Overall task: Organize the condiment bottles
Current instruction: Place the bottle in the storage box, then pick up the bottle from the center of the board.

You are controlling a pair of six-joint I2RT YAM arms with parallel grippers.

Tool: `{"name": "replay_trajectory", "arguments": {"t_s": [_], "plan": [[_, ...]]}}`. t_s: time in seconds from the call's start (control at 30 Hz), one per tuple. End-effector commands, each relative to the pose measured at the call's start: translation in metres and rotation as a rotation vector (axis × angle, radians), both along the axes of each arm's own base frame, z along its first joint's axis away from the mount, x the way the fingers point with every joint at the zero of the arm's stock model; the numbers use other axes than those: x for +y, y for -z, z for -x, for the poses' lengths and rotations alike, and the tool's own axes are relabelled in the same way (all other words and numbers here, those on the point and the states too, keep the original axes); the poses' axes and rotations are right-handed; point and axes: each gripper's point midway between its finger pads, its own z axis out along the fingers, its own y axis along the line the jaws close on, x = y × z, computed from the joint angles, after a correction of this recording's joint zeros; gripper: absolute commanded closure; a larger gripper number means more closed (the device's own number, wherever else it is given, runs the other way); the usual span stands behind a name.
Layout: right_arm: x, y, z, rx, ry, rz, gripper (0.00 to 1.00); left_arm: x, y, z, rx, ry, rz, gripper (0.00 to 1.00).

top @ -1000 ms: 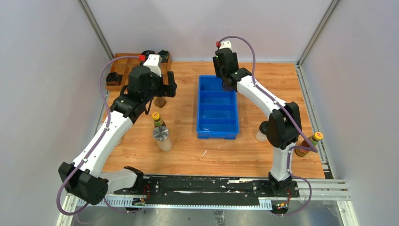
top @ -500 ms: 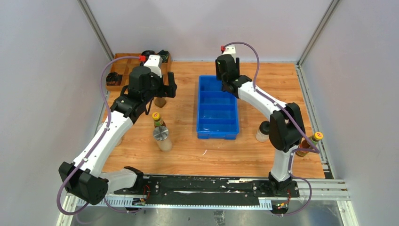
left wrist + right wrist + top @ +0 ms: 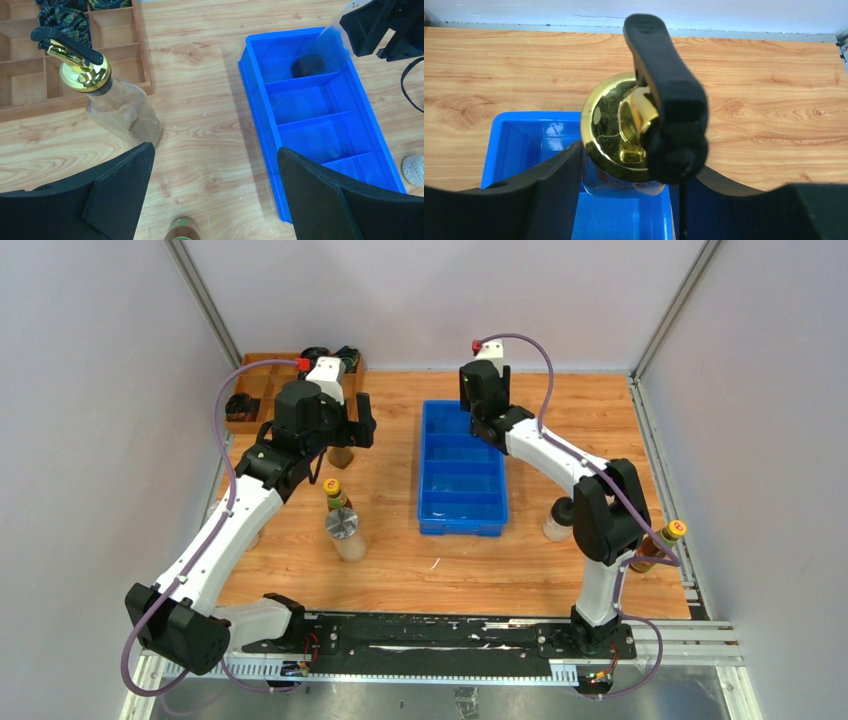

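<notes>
My right gripper is shut on a clear gold-spouted bottle, its black spout toward the camera, held over the far compartment of the blue tray. In the top view this gripper is at the tray's far end. My left gripper is open and empty above bare wood, between a second gold-spouted bottle and the tray. A yellow-capped dark bottle stands just below it. This bottle and a silver-lidded shaker stand left of the tray.
A wooden divided box with dark patterned bundles sits at the back left. A small container stands by the right arm's elbow, and a yellow-capped bottle near the right edge. The held bottle's dark bottom is over the tray's far compartment.
My right wrist has turned slightly with the bottle in it, over the tray's far end. The left arm has not moved.
</notes>
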Motion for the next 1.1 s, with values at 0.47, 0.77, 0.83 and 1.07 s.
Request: {"name": "replay_trajectory", "arguments": {"t_s": [0.47,0.77,0.83,1.07], "plan": [[0.014,-0.040,0.021,-0.062,-0.010,-0.042,0.02,0.001,0.007,0.003,0.025,-0.012,0.008,0.00],[-0.023,-0.097,0.076,-0.107,0.007,-0.010,0.00,0.005,-0.005,0.006,0.008,-0.028,0.014,0.00],[-0.034,-0.105,0.095,-0.113,0.004,-0.021,0.00,0.009,-0.009,0.007,0.001,-0.043,0.006,0.00],[-0.060,-0.116,0.144,-0.123,-0.014,-0.068,0.00,0.038,-0.018,0.007,-0.001,-0.174,-0.076,0.02]]}}
